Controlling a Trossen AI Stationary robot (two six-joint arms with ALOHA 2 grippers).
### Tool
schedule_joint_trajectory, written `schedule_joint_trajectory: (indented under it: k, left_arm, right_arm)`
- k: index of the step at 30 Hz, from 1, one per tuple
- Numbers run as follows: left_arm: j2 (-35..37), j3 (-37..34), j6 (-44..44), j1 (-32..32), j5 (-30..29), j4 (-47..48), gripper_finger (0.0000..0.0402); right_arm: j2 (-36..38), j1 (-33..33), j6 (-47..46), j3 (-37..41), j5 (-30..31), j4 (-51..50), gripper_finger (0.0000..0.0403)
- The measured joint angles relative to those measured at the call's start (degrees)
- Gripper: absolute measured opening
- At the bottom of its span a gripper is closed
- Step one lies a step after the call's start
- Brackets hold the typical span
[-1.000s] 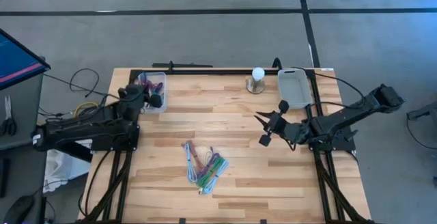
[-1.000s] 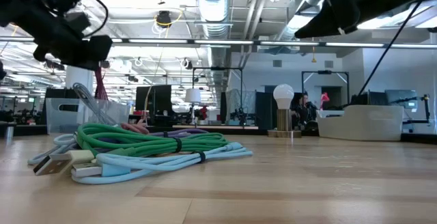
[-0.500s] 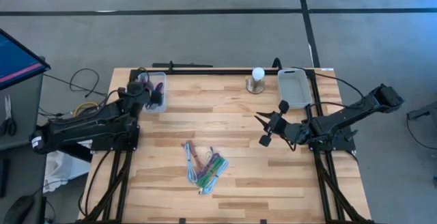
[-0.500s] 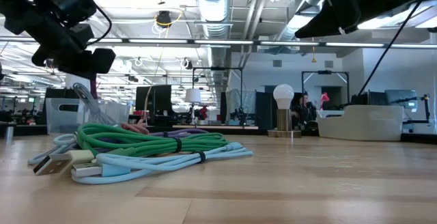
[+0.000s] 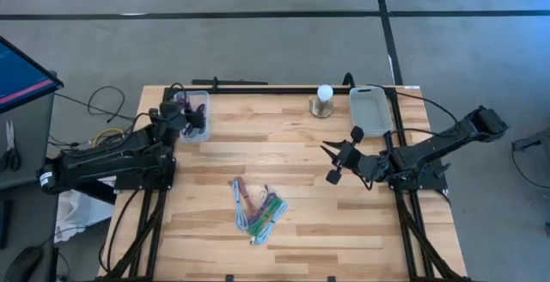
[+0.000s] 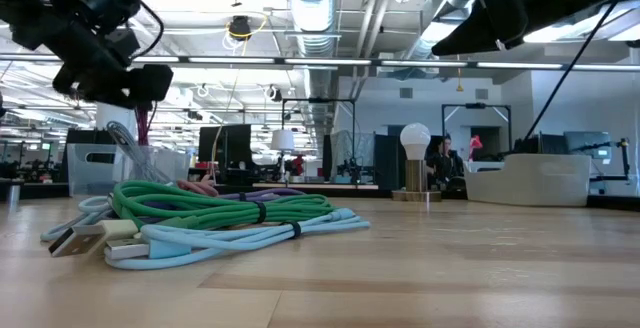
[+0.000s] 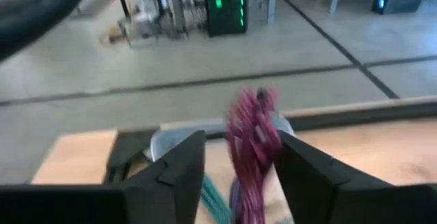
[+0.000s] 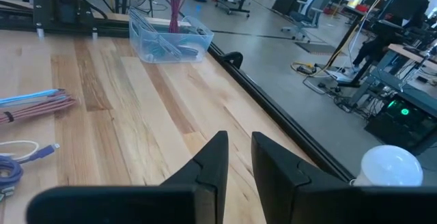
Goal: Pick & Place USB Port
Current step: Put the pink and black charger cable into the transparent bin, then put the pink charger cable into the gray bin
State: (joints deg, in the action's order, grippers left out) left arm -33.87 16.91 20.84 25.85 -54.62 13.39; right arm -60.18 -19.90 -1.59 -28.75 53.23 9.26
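Over the clear bin (image 5: 191,110), my left gripper (image 7: 235,166) parts its fingers around the magenta cable (image 7: 251,138); I should retreat vertically (right gripper (image 5: 338,156) idles mid-table, fingers nearly together).

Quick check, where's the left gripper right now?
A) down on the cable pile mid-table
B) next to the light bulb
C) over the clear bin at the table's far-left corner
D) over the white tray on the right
C: in the high view the left gripper sits over the clear bin at the far-left corner, with a magenta cable between its jaws in the left wrist view; the cable pile lies apart mid-table.
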Motion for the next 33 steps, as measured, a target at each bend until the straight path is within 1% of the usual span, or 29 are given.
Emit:
schedule_joint_trajectory:
  k: [3, 6, 9, 11, 16, 20, 22, 28, 33]
  left_arm:
    - [0.0, 0.0, -7.2, 0.0, -2.5, -8.4, 0.0193]
    - [0.0, 0.0, -15.4, 0.0, -2.0, -19.6, 0.0205]
    - [0.0, 0.0, -19.4, 0.0, 2.0, -28.5, 0.0208]
    - [0.0, 0.0, -20.3, 0.0, 5.6, -32.0, 0.0208]
    - [0.0, 0.0, -18.2, -0.8, 15.2, -33.2, 0.0199]
    - [0.0, 0.0, -15.8, -1.8, 24.5, -33.2, 0.0191]
    - [0.0, 0.0, -15.6, -2.3, 30.4, -33.3, 0.0187]
    - [0.0, 0.0, -15.9, -3.9, 50.7, -33.4, 0.0173]
    - [0.0, 0.0, -16.0, -5.3, 63.2, -33.4, 0.0161]
  right_arm:
    - [0.0, 0.0, 0.0, 0.0, 0.0, 0.0, 0.0058]
    - [0.0, 0.0, 0.0, 0.0, 0.0, 0.0, 0.0058]
    - [0.0, 0.0, 0.0, 0.0, 0.0, 0.0, 0.0058]
    - [0.0, 0.0, 0.0, 0.0, 0.0, 0.0, 0.0058]
    - [0.0, 0.0, 0.0, 0.0, 0.0, 0.0, 0.0058]
    - [0.0, 0.1, 0.0, 0.0, -0.2, 0.0, 0.0058]
    - [0.0, 0.1, 0.0, 0.0, -0.3, 0.0, 0.0058]
    - [0.0, 0.1, 0.0, 0.0, -0.3, 0.0, 0.0058]
    - [0.0, 0.1, 0.0, 0.0, -0.7, -0.2, 0.0058]
